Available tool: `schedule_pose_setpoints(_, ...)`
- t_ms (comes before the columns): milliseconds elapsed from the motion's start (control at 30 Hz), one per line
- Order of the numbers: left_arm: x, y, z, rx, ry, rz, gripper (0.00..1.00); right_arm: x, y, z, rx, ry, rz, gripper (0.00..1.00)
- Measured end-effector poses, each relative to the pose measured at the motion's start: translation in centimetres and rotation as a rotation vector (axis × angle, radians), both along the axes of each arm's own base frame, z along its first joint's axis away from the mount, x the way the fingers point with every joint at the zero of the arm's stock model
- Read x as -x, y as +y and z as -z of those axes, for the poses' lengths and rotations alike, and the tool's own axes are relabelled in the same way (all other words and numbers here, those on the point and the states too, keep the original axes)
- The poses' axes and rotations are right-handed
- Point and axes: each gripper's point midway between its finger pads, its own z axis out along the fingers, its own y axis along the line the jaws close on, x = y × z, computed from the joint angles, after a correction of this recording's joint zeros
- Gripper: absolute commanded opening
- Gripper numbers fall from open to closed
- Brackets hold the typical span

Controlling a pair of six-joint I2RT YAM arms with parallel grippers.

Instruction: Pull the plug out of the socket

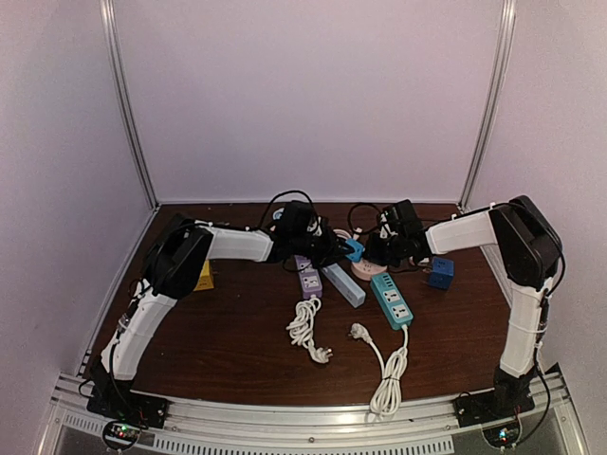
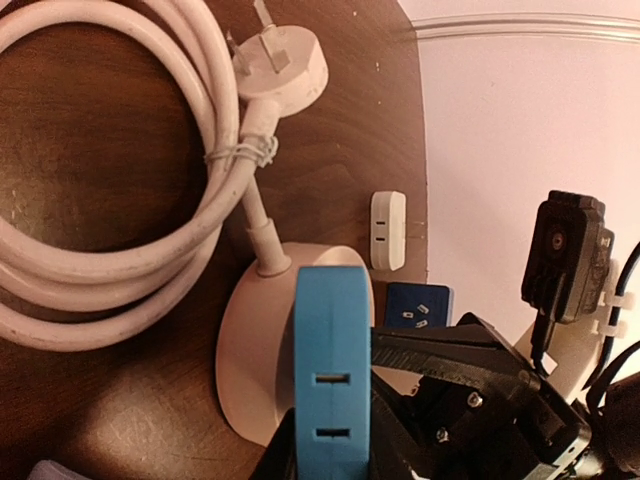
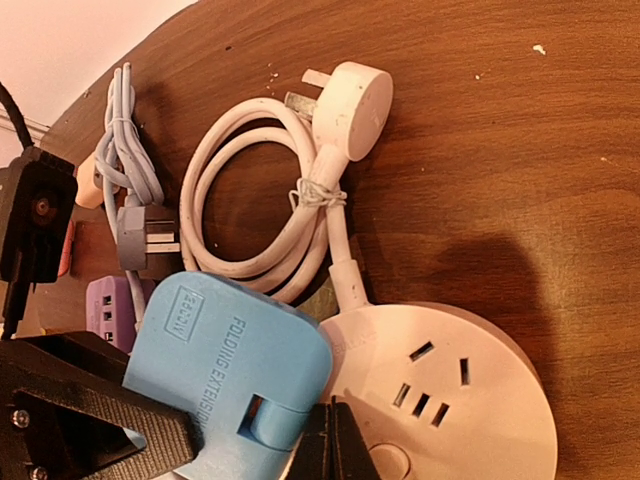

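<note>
A light blue folding plug [image 1: 354,249] is at the left edge of a round pale pink socket [image 1: 365,268] at the back middle of the table. My left gripper [image 1: 340,248] is shut on the blue plug [image 2: 333,360], with black fingers [image 2: 450,355] on both its sides, over the socket [image 2: 250,360]. The plug's pins are hidden. My right gripper [image 3: 328,445] is shut and empty, its tips pressed down on the socket's top [image 3: 450,400] next to the blue plug [image 3: 225,365].
A teal power strip [image 1: 392,300], a grey-blue strip [image 1: 342,284] and a purple strip [image 1: 307,278] lie in front, with white cables [image 1: 303,327]. A dark blue cube [image 1: 440,272] is at right, a yellow object [image 1: 204,275] at left. The socket's coiled cord [image 3: 270,200] lies behind it.
</note>
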Motion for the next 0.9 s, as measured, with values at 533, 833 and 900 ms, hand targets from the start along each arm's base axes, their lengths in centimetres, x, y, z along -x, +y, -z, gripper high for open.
schedule_pose_setpoints(533, 0.0, 0.8, -0.3, -0.163, -0.210, 0.086, 0.00, -0.3, 0.9, 0.0, -0.043, 0.018, -0.030, 0.00)
schedule_pose_setpoints(833, -0.1, -0.2, -4.4, -0.027, -0.217, 0.070, 0.00, -0.4, 0.9, -0.1, -0.060, 0.023, -0.023, 0.00)
schedule_pose_setpoints(900, -0.2, -0.5, -6.4, 0.026, -0.227, 0.059, 0.00, -0.4, 0.9, -0.1, -0.062, 0.024, -0.023, 0.00)
